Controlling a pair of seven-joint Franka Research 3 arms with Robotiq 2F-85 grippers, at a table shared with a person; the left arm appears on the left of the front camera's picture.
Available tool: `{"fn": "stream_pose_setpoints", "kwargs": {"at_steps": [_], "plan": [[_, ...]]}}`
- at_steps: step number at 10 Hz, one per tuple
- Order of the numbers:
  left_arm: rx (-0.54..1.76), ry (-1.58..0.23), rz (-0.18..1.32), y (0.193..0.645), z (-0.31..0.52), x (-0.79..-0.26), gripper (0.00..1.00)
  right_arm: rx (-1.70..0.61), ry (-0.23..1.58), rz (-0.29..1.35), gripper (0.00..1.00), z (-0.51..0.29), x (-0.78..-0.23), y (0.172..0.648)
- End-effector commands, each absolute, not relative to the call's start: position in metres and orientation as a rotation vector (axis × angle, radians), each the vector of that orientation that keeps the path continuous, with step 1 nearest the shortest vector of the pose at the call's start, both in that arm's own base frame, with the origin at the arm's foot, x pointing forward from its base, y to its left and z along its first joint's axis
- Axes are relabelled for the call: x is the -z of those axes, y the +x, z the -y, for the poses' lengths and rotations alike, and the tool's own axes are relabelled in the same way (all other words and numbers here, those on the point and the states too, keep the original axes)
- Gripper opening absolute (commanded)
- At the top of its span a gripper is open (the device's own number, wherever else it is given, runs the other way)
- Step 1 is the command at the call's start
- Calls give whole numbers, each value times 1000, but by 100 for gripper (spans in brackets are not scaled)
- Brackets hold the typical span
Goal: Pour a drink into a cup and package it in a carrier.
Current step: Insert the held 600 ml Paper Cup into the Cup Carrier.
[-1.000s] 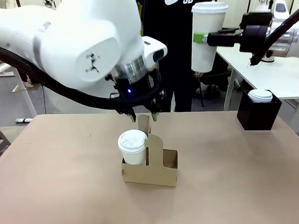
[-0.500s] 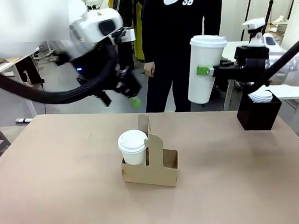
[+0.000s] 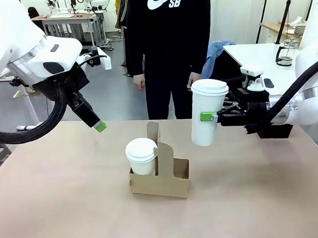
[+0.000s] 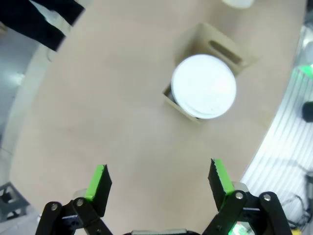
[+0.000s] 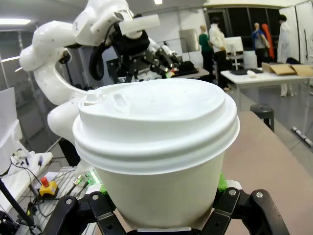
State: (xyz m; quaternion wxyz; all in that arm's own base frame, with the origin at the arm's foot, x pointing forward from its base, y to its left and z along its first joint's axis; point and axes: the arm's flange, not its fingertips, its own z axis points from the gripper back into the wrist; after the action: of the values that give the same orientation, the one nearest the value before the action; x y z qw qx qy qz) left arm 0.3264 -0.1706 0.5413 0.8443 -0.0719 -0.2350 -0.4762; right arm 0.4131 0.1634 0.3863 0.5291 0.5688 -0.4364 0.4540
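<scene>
Green-padded and spread wide, the left gripper (image 4: 159, 180) held nothing and hung above the left part of the table (image 3: 57, 197), well apart from the load. Right of it, near the table's middle, the brown cardboard carrier (image 3: 175, 177) stood with one lidded white cup, the seated cup (image 3: 141, 155), in its left slot; the right slot beyond the tall handle (image 3: 161, 150) was empty. Further right, the held cup (image 3: 205, 114), lidded and upright, hung in the air just right of the carrier, clamped about mid-height between the pads of the right gripper (image 3: 210, 117). The step in hand was judged to be seating this second cup. To do it well, its base would be centred over the empty slot first, then lowered straight and upright, clear of the handle and the neighbouring lid. The clamp should be let go only once the base rests fully in the slot.
</scene>
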Motion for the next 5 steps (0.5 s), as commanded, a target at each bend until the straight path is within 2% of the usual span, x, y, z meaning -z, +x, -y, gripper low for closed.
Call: {"fn": "stream_pose_setpoints", "kwargs": {"at_steps": [1, 4, 5], "plan": [[1005, -170, 435, 322, 180, -548, 100, -1089, 1368, 1059, 84, -159, -396, 413], [1008, -160, 480, 326, 173, -540, 100, -1082, 1359, 1043, 84, -162, -386, 413], [1016, -164, 476, 332, 156, -527, 100, -1128, 1392, 1082, 84, -166, -390, 413]]}}
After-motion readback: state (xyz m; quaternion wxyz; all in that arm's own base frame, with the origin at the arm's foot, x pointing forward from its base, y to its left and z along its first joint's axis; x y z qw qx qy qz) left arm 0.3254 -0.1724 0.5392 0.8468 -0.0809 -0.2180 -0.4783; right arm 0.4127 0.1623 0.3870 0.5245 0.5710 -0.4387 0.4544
